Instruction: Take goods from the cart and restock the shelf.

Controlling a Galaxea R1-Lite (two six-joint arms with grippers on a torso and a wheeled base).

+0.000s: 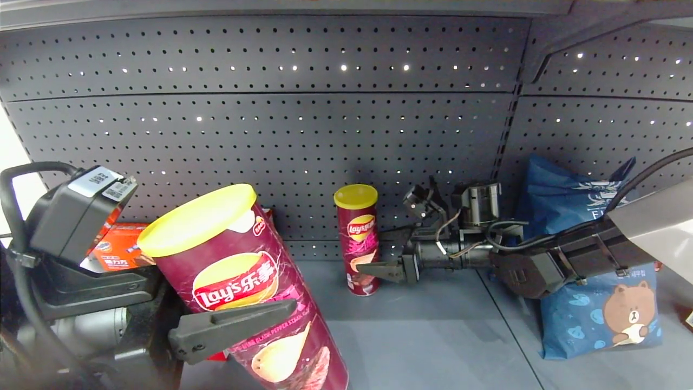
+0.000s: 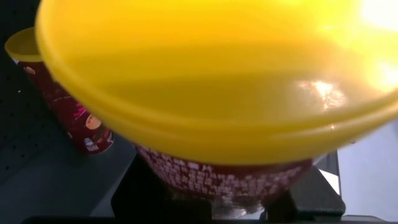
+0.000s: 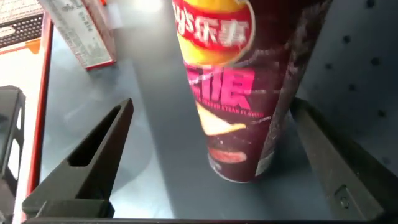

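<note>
so one chips can [image 1: 357, 238] is on the shelf [image 1: 433, 336], right gripper [image 1: 371, 250] jaws wide around it, second can [image 1: 243, 281] clamped in left gripper [image 1: 238, 319] jaws, not placed yet

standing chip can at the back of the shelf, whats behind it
Behind the standing chip can is the perforated grey back panel. The can hides the patch directly behind it, so anything small there cannot be seen.

Grey shelf [image 1: 433, 336], pegboard back [image 1: 270, 146]: chip can [image 1: 358, 238] upright nr back; bear-print blue bag [image 1: 595, 325] to can's right; orange box [image 1: 116, 252] to can's left.
</note>
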